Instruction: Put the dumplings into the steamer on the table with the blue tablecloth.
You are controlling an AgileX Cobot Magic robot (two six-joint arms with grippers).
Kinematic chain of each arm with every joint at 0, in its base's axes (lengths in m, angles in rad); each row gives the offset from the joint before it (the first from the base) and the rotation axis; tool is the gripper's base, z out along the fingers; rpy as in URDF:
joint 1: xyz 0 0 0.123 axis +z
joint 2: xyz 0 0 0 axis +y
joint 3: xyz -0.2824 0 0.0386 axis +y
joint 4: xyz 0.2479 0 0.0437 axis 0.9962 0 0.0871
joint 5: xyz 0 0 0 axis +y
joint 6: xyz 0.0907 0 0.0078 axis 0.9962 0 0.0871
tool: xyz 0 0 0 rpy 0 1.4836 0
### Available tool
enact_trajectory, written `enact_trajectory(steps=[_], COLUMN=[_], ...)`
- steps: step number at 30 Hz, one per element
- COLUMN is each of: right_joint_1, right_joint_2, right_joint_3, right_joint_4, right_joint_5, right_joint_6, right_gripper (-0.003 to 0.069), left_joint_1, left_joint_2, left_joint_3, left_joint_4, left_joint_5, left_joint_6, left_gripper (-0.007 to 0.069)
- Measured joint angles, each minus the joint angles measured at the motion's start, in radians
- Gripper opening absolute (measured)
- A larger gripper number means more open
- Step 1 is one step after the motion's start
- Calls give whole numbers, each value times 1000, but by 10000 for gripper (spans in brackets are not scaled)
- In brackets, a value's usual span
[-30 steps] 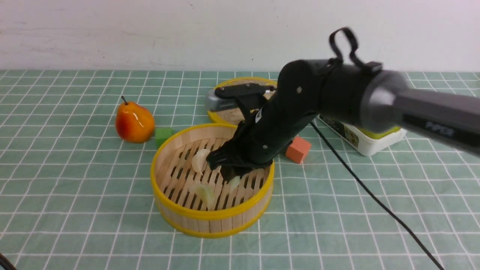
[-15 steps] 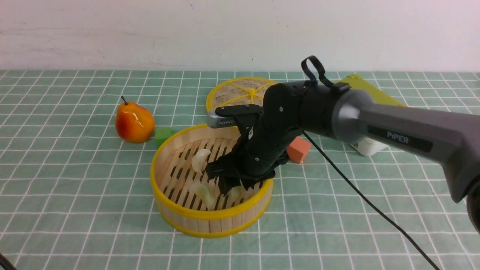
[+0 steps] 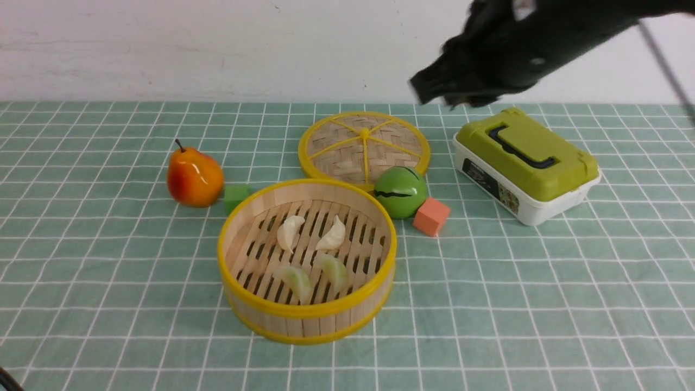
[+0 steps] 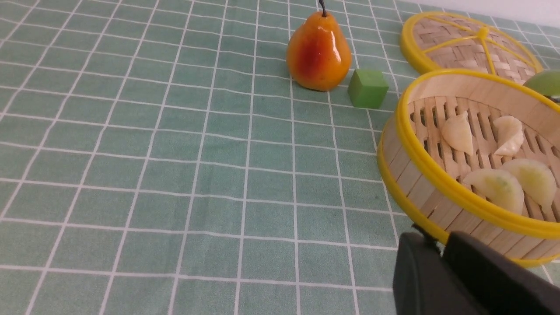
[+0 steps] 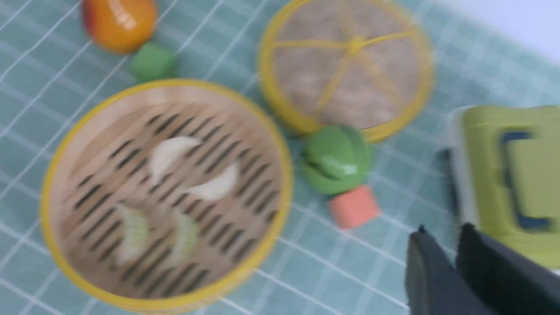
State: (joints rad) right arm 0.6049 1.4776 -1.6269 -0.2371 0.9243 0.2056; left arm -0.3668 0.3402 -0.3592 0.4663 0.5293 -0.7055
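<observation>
Since a second ago, the right gripper (image 3: 429,89) had left the steamer (image 3: 307,310) and risen high toward the back wall, above the green-lidded box (image 3: 524,146). Its jaws looked pressed nearly together on nothing, though motion blurred them. All four dumplings (image 3: 332,237) lay on the slats inside, two white behind two green, well below that gripper and to its left. The left gripper (image 4: 437,240) stood apart from the steamer, aimed toward it, closed and empty. No dumpling remained on the worktop (image 3: 108,271), so withdrawing well probably meant keeping both arms clear of the basket.
</observation>
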Motion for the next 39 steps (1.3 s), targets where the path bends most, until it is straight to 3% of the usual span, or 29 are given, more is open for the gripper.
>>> enact_trajectory(steps=[3,6,9,14,20,32,35,39], right_joint_1=[0,0,0,0,0,0,-4,-82], right_joint_2=[-178,-369,-606,-860,-1040,-1139,-1173,-1280], right_joint_3=[187,406,788,1187,1344,1356,1375,1424], right_joint_4=[-79,-128,-206,-314,-343,-428,-523,-702], right_joint_5=[-62,-172,-429,-739,-701,-541,-539,-604], right_joint_6=[81,160,287,439,629,671,695,808], right_gripper=[-9,-20,-20,-19,-13,-8,-8,-8], left_joint_1=[0,0,0,0,0,0,0,0], left_joint_2=[0,0,0,0,0,0,0,0], left_joint_3=[0,0,0,0,0,0,0,0], left_joint_4=[0,0,0,0,0,0,0,0], left_joint_5=[0,0,0,0,0,1,1,1], left_joint_6=[0,0,0,0,0,0,0,0], left_gripper=[80,83,91,92,101,110,112,116])
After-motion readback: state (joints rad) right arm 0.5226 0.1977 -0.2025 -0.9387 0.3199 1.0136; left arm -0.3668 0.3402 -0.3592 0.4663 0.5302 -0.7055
